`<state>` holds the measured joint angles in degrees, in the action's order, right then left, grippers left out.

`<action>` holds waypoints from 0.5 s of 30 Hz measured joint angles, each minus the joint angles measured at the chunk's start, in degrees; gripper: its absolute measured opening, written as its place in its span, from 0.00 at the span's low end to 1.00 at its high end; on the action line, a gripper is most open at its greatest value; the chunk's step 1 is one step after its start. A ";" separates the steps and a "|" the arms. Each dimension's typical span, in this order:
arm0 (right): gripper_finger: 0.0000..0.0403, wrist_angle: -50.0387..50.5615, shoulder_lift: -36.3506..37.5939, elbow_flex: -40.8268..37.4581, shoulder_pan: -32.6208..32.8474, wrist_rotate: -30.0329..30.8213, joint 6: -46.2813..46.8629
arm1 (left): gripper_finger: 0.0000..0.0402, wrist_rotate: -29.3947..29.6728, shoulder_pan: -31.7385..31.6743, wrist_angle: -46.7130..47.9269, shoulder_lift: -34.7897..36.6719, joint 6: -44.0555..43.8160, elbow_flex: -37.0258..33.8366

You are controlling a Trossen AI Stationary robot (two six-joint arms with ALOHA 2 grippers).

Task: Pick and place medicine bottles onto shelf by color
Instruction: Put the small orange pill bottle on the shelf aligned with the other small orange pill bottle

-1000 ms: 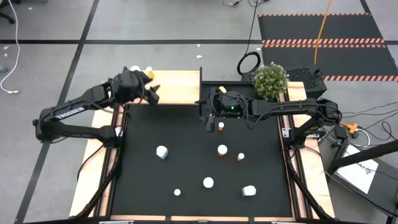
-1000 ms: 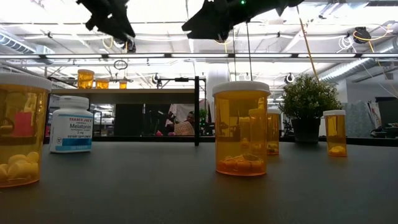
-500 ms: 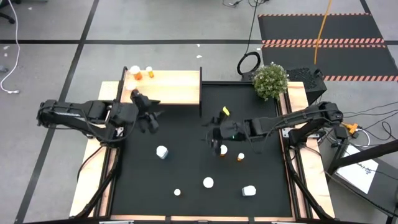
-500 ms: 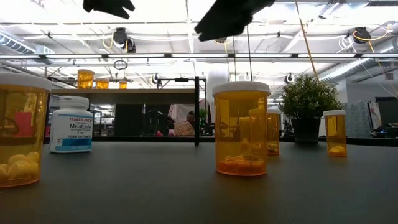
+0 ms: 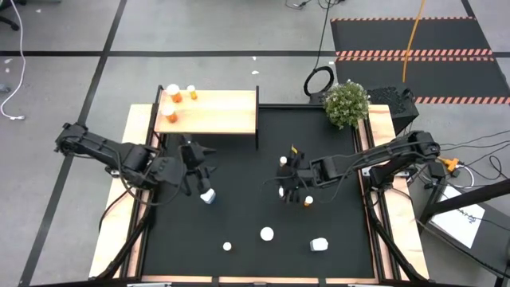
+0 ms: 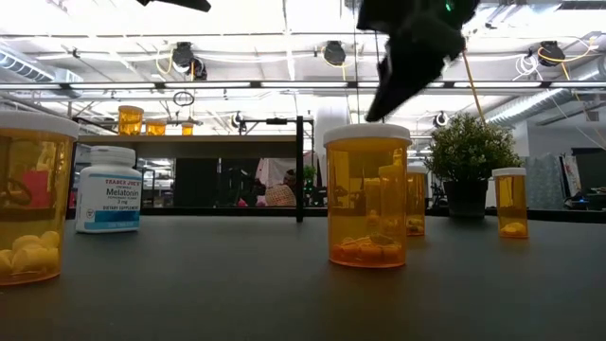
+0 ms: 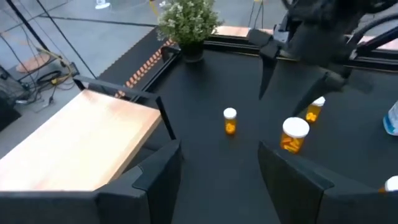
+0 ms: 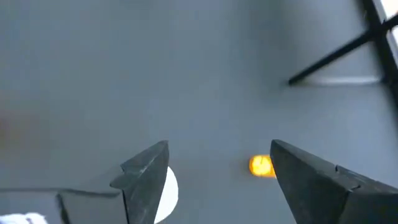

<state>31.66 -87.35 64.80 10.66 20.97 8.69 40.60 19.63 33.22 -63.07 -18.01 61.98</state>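
Three orange bottles [image 5: 172, 94] stand on the light-wood shelf [image 5: 219, 112] at its left end. My left gripper [image 5: 196, 159] is open and empty over the black mat, just near of the shelf, beside a white bottle [image 5: 208, 195]. My right gripper [image 5: 285, 182] is open, pointing down over a large orange bottle [image 7: 294, 134], with a small orange bottle [image 7: 229, 121] and another [image 7: 314, 109] close by. In the right wrist view a white cap [image 8: 166, 186] lies by one finger. In the low view my right gripper [image 6: 407, 66] hangs above the large orange bottle [image 6: 367, 194].
On the near part of the mat [image 5: 239, 219] stand two white-capped bottles [image 5: 267, 233] [image 5: 227, 247] and a white bottle [image 5: 319, 244]. A potted plant [image 5: 347, 104] stands at the far right corner. A black upright [image 5: 257, 119] borders the shelf's right end.
My left gripper has drawn back from the shelf toward the near edge, leaving an orange bottle standing on the shelf's left end. My right gripper has gone from the far part of the mat toward the near edge and has tipped down over the orange bottles.
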 joint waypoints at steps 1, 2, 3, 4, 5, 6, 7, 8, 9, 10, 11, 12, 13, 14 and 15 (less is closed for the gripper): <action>0.68 -0.31 0.00 -0.94 -0.39 -0.02 -0.24 | 0.53 0.02 -0.02 -0.38 -0.04 0.30 0.00; 0.68 -0.58 0.00 -1.93 -0.92 -0.02 -0.41 | 0.53 0.06 -0.04 -0.52 -0.02 0.52 0.00; 0.68 -0.81 0.00 -2.92 -1.57 -0.02 -0.49 | 0.53 0.08 -0.08 -0.55 0.02 0.82 0.00; 0.68 -1.60 0.04 -4.07 -2.27 -0.01 -0.57 | 0.53 0.11 -0.14 -0.54 0.03 1.01 0.00; 0.68 -2.96 0.04 -5.43 -3.00 -0.02 -0.58 | 0.53 0.08 -0.16 -0.50 0.01 1.18 0.00; 0.68 -4.40 0.04 -6.78 -3.71 -0.02 -0.69 | 0.53 0.08 -0.15 -0.48 0.00 1.21 0.00; 0.68 -5.66 0.11 -7.95 -4.38 -0.05 -0.84 | 0.53 0.08 -0.15 -0.46 0.00 1.25 0.00; 0.68 -7.13 0.62 -9.18 -5.00 -0.15 -0.96 | 0.53 0.08 -0.15 -0.46 0.00 1.26 0.00; 0.68 -8.25 1.26 -10.30 -5.59 -0.24 -0.91 | 0.53 0.08 -0.15 -0.46 0.00 1.30 0.00; 0.68 -9.38 1.95 -11.23 -6.17 -0.34 -0.71 | 0.53 0.08 -0.15 -0.44 0.00 1.34 0.00; 0.68 -10.32 2.65 -12.05 -6.66 -0.82 -0.34 | 0.53 0.08 -0.15 -0.42 0.00 1.35 0.00; 0.68 -10.62 3.47 -13.05 -7.10 -1.44 0.13 | 0.53 0.07 -0.15 -0.36 0.00 1.35 0.00; 0.68 -10.52 4.33 -14.08 -7.46 -1.57 0.65 | 0.53 0.07 -0.15 -0.37 0.00 1.35 0.00; 0.68 -10.53 5.19 -15.08 -7.76 -1.57 0.99 | 0.53 0.08 -0.15 -0.40 0.03 1.35 0.00; 0.68 -11.48 6.12 -16.06 -8.14 -1.57 1.03 | 0.53 0.08 -0.16 -0.38 0.02 1.35 0.00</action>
<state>20.18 -81.23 48.73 2.52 19.40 9.72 40.69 19.47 32.84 -63.06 -16.67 61.98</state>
